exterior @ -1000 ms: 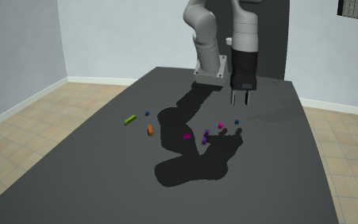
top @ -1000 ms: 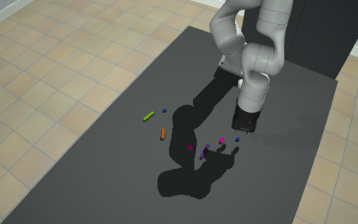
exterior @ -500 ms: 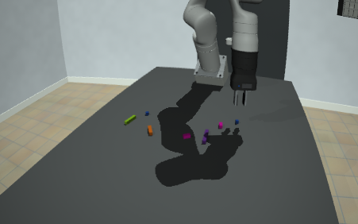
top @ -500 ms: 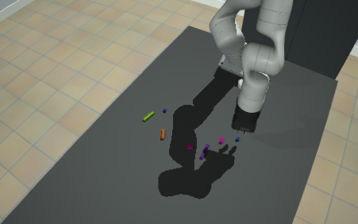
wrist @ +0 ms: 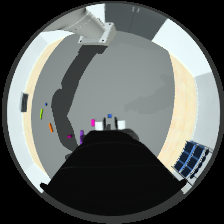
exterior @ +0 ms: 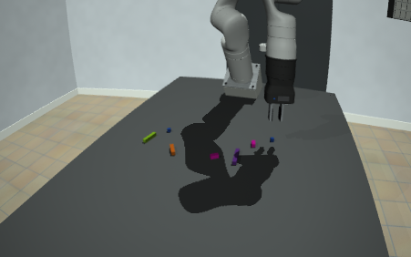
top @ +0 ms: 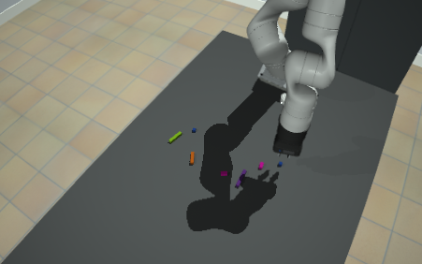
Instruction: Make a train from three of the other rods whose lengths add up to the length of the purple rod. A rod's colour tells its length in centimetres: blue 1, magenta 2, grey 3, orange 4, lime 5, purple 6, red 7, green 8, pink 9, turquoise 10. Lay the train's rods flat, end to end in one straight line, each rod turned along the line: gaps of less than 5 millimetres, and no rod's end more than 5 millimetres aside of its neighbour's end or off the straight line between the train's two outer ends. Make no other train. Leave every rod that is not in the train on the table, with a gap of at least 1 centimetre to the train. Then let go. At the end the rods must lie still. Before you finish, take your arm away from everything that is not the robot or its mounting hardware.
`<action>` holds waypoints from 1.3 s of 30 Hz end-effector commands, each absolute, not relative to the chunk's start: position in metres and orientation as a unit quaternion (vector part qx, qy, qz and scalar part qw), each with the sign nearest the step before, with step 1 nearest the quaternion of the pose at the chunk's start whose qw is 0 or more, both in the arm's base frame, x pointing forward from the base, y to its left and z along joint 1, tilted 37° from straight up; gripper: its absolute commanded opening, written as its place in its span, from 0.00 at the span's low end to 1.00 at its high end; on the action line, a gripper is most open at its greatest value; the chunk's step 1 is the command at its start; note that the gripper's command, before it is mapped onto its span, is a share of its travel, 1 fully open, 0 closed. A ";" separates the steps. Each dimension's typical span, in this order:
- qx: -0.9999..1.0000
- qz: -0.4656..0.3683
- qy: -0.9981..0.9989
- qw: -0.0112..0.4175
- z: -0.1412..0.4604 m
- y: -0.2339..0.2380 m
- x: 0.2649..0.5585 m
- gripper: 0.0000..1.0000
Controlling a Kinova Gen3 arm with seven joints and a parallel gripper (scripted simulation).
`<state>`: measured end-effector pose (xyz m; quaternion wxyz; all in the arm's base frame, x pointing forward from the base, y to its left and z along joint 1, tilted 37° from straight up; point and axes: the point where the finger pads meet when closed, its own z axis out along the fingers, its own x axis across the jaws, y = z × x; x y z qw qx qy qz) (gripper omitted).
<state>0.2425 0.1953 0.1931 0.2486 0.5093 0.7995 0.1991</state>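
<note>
- Purple rod (exterior: 235, 156), the length to be matched, lies flat nearest the exterior camera, at the edge of the arm's shadow; a magenta rod (exterior: 214, 156) rests apart to its side, inside the shadow.
- Next back sit a second magenta rod (exterior: 253, 143) and a blue rod (exterior: 272, 139), near each other but not touching.
- Gripper (exterior: 276, 114) hangs above that blue rod, fingers pointing down, roughly half open and holding nothing; narrowing to about the small rod's width before descending looks like preparation for a pick.
- Orange rod (exterior: 172, 149), lime rod (exterior: 149, 137) and another blue rod (exterior: 169, 129) lie well apart from this cluster, toward the table's (exterior: 296, 219) other side.
- Arm base (exterior: 254, 82) stands farthest.
- No three rods are lined up end to end yet, so the train seems unstarted.
</note>
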 end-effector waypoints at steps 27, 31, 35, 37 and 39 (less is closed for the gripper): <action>0.509 0.198 0.799 0.249 0.176 0.197 0.256 0.54; 0.509 0.198 0.799 0.249 0.170 0.197 0.260 0.54; 0.509 0.198 0.799 0.249 0.165 0.197 0.264 0.54; 0.509 0.198 0.799 0.249 0.164 0.197 0.265 0.54; 0.509 0.198 0.799 0.249 0.163 0.197 0.266 0.54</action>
